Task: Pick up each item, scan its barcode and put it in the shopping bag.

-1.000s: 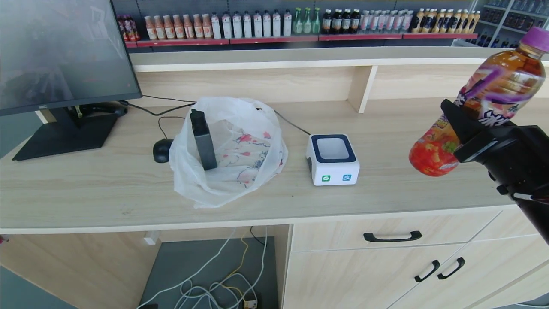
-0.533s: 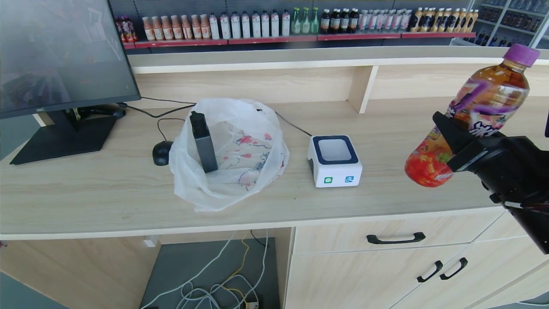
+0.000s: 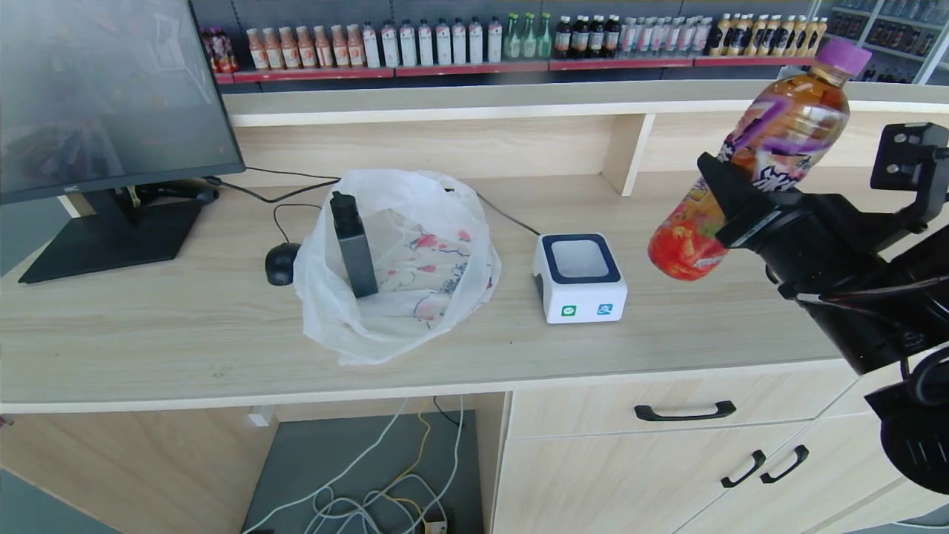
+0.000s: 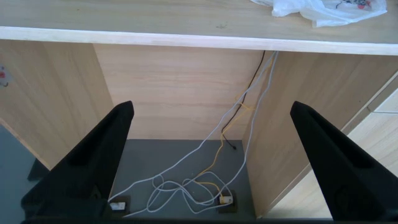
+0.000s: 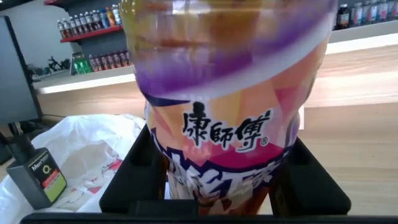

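Note:
My right gripper (image 3: 730,204) is shut on a drink bottle (image 3: 749,163) with a purple cap and an orange and purple label, held tilted in the air to the right of the white scanner (image 3: 578,278). The bottle (image 5: 230,106) looms close in the right wrist view, between the black fingers (image 5: 134,171). A white plastic shopping bag (image 3: 397,259) stands open on the counter left of the scanner, with a dark grey box (image 3: 352,245) upright inside it. My left gripper (image 4: 211,162) hangs open in front of the counter edge, above the floor cables.
A monitor (image 3: 111,96) on its stand fills the counter's far left, with a black mouse (image 3: 280,262) beside the bag. Cables run behind the bag and scanner. A raised shelf (image 3: 519,96) backs the counter; drawers (image 3: 682,408) sit below at right.
My right gripper has carried the bottle left, closer to the scanner. The bag, box and scanner have stayed put.

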Tool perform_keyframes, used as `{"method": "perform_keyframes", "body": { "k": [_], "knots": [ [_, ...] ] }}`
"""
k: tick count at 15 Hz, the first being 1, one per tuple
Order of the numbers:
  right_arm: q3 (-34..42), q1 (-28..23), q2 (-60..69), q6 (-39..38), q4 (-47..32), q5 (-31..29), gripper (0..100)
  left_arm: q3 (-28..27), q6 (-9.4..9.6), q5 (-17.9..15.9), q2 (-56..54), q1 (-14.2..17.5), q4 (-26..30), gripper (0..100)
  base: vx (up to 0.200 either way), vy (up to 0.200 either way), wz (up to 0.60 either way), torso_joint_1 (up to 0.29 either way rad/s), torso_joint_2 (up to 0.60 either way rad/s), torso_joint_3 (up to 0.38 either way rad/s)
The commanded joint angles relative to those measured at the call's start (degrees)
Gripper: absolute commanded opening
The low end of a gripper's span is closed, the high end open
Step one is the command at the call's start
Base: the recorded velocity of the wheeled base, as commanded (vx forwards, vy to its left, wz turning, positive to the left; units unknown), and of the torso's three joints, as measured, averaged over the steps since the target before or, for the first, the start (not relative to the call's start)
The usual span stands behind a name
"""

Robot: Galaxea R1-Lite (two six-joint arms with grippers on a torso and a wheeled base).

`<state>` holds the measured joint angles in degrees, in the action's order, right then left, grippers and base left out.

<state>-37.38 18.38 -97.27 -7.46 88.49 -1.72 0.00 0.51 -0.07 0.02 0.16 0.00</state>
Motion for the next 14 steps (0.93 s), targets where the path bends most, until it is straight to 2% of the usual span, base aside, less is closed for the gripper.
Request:
{"method": "perform_keyframes", "body": {
  "k": [1, 8, 14],
  "knots": [
    [-5.6, 1.13, -3.98, -3.0, -2.53, -0.04, 0, 0.0, 0.02, -0.01, -0.02, 0.02, 0.0, 100, 0.0, 0.0, 0.0, 0.0, 0.0, 0.0],
    [-16.68, 3.94, -10.84, -22.33, -3.59, -0.13, 0, 0.0, 0.02, -0.01, -0.02, 0.02, 0.0, 100, 0.0, 0.0, 0.0, 0.0, 0.0, 0.0],
    [-20.19, 7.37, -14.0, -35.52, -3.68, -0.13, 0, 0.0, 0.02, -0.01, -0.02, 0.02, 0.0, 100, 0.0, 0.0, 0.0, 0.0, 0.0, 0.0]
  ]
}}
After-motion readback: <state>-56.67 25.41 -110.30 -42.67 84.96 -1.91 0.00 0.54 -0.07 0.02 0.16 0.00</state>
